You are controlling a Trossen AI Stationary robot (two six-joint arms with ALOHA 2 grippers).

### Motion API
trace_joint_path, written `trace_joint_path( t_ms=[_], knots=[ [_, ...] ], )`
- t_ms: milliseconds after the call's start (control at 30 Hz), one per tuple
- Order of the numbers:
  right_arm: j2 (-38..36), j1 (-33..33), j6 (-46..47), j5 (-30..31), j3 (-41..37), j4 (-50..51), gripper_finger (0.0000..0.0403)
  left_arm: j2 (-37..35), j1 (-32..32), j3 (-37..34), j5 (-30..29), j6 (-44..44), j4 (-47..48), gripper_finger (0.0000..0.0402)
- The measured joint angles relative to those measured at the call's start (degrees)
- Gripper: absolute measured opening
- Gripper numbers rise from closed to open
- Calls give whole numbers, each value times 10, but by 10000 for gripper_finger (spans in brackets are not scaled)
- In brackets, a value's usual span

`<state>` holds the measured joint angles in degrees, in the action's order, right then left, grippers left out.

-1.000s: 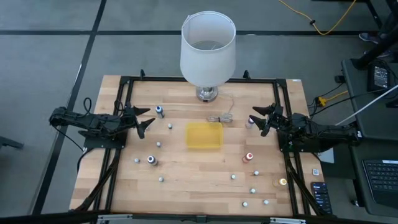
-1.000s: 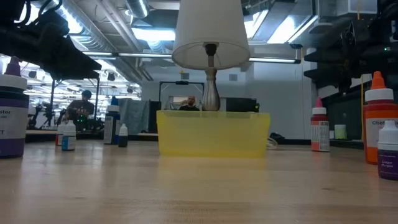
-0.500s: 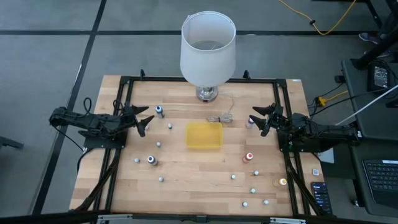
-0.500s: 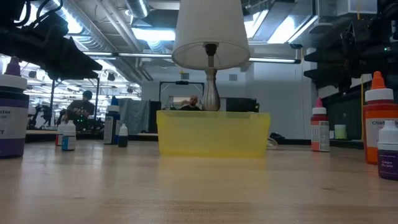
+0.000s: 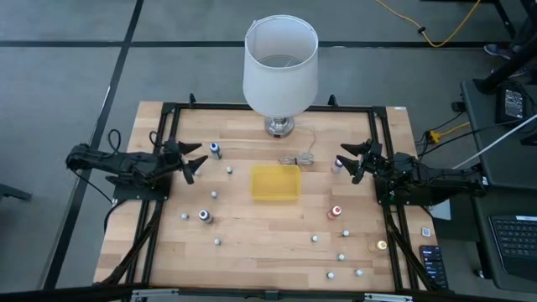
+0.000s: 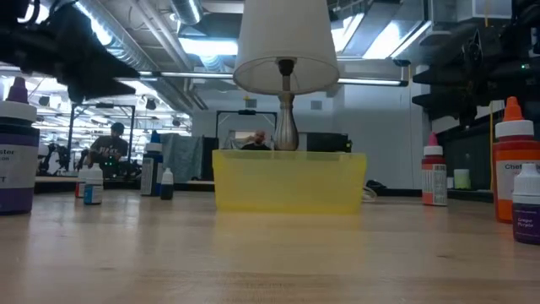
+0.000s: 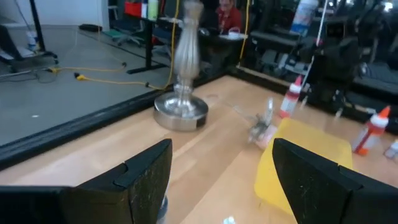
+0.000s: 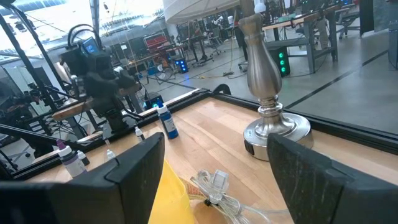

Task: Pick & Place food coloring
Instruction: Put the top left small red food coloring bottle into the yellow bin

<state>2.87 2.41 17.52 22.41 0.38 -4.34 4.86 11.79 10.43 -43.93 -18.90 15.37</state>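
Observation:
Several food coloring bottles stand upright and scattered on the wooden table: a blue-topped one [image 5: 215, 150] at far left, a red-topped one [image 5: 336, 212] and an orange-topped one [image 5: 382, 246] on the right, and small white-topped ones such as the bottle [image 5: 217, 242] near the front. My left gripper [image 5: 193, 158] hangs open above the table's left side with nothing between its fingers [image 7: 149, 177]. My right gripper [image 5: 352, 161] is open at the right side, beside a small bottle [image 5: 337, 165] and apart from it.
A flat yellow tray [image 5: 275, 182] lies in the table's middle. A lamp with a big white shade [image 5: 280, 67] stands on its metal foot [image 5: 279, 127] at the far edge; a clear cord switch [image 5: 299, 158] lies before it. A black frame [image 5: 168, 126] rims the table.
My left gripper has rolled a little about its own line and stands slightly higher in the low view. It stays open, and no bottle has moved.

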Motion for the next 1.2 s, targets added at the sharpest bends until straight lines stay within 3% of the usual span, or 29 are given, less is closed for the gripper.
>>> trace_joint_path(
  t_ms=[233,700,1000,1200],
  knots=[
    [0,0,0,0,0,0,283,49,0,82,-31,0,30,271],
    [0,0,0,0,0,0,283,247,0,295,-135,-78,141,271],
    [0,0,0,0,0,0,283,380,-1,398,-201,-233,230,271],
    [0,0,0,0,0,0,283,469,-33,466,-160,-343,314,271]
  ],
)
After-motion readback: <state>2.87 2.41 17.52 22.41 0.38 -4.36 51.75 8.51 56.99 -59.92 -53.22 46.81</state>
